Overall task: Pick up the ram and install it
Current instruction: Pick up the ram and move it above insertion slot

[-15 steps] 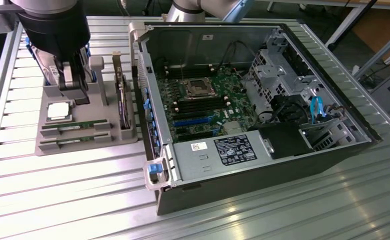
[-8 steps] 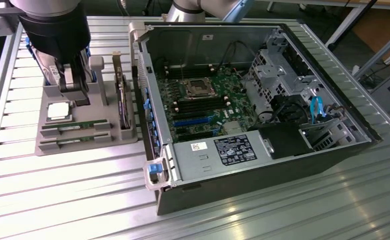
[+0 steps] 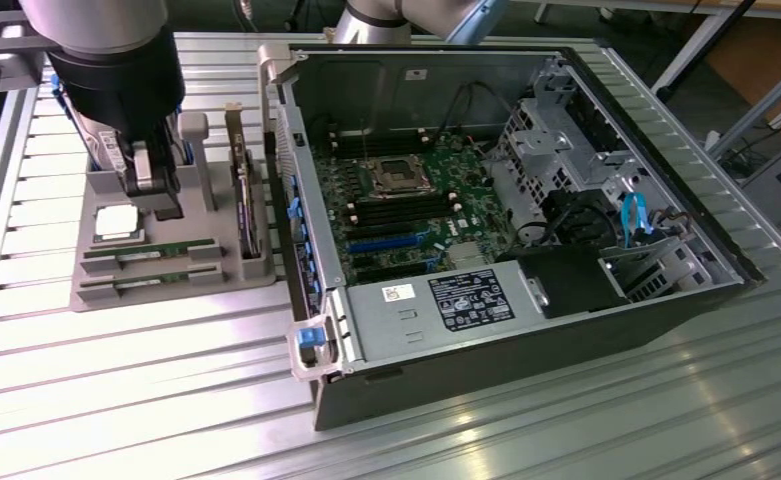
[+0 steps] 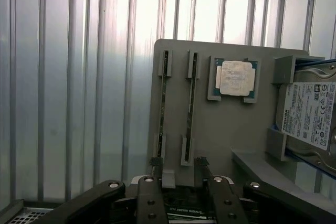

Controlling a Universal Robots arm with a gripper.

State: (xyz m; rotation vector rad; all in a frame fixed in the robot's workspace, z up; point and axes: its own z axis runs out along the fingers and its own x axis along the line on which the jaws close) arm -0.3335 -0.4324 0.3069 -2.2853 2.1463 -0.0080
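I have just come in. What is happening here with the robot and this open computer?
The robot arm's claw hangs open over a flat grey plastic parts tray, which lies beside the open black computer case. Two long, narrow green ram sticks stand on edge in the tray's slots, and the claw grips neither. A square silver CPU chip and a big grey hard drive sit in the same tray.

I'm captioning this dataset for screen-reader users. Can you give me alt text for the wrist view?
The open gripper hovers by the edge of a grey holder carrying two ram sticks on edge in slots, a CPU chip and a hard drive, on a ribbed metal table.
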